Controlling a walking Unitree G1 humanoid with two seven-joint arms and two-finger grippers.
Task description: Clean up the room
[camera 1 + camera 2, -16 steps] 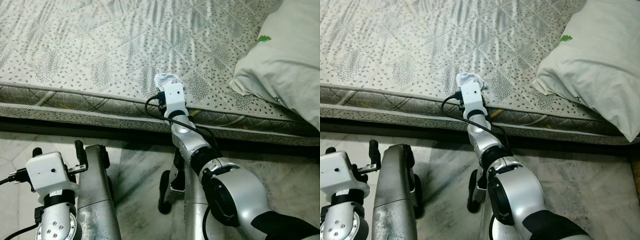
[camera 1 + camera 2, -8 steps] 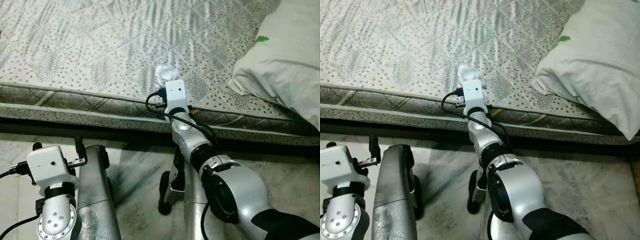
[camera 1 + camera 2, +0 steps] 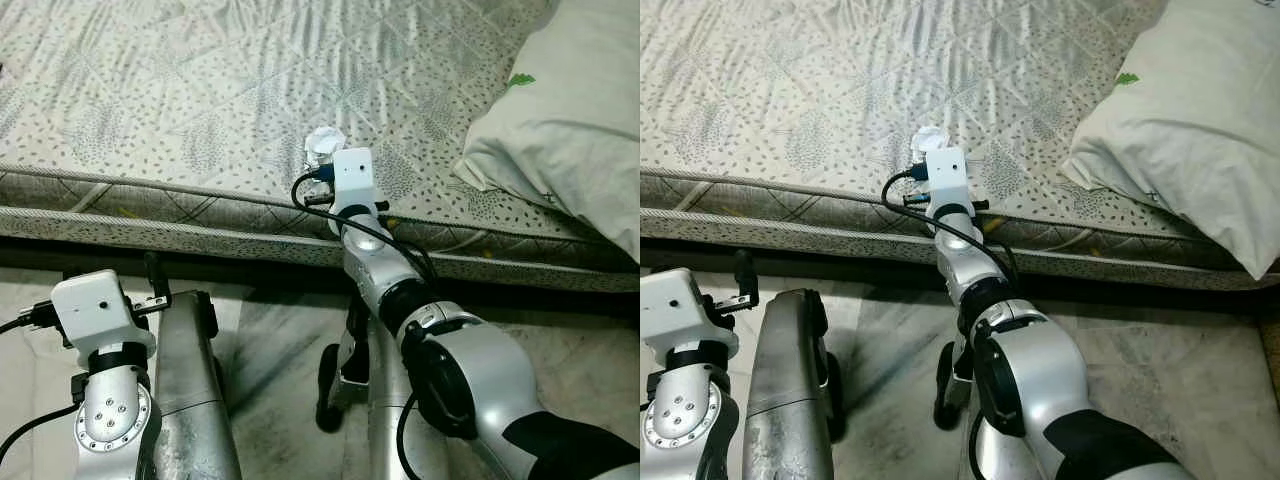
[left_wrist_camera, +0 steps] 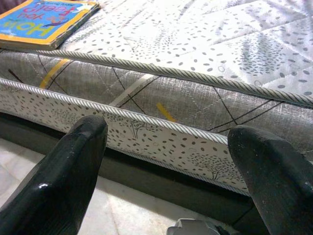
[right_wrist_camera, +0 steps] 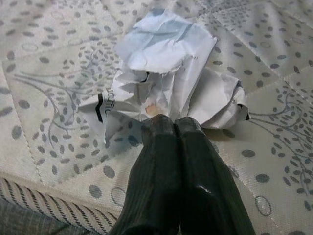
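A crumpled white paper (image 3: 322,145) lies on the patterned mattress (image 3: 200,100), close to its near edge. My right arm reaches over that edge. In the right wrist view my right gripper (image 5: 174,122) is shut, its two black fingers pressed together, and their tips rest against the near side of the paper (image 5: 166,73). I cannot tell whether any paper is pinched between them. My left gripper (image 4: 168,132) stands open low at the left, facing the side of the mattress with nothing between its fingers.
A large white pillow (image 3: 570,130) lies on the bed at the right. A colourful book (image 4: 44,19) rests on the mattress edge further left. A dark gap runs under the bed above the marble floor (image 3: 270,340). My silver legs (image 3: 195,400) stand below.
My right wrist has turned and pushed slightly further over the mattress edge, covering more of the paper. My left arm has moved forward a little. The bed and pillow have not moved.
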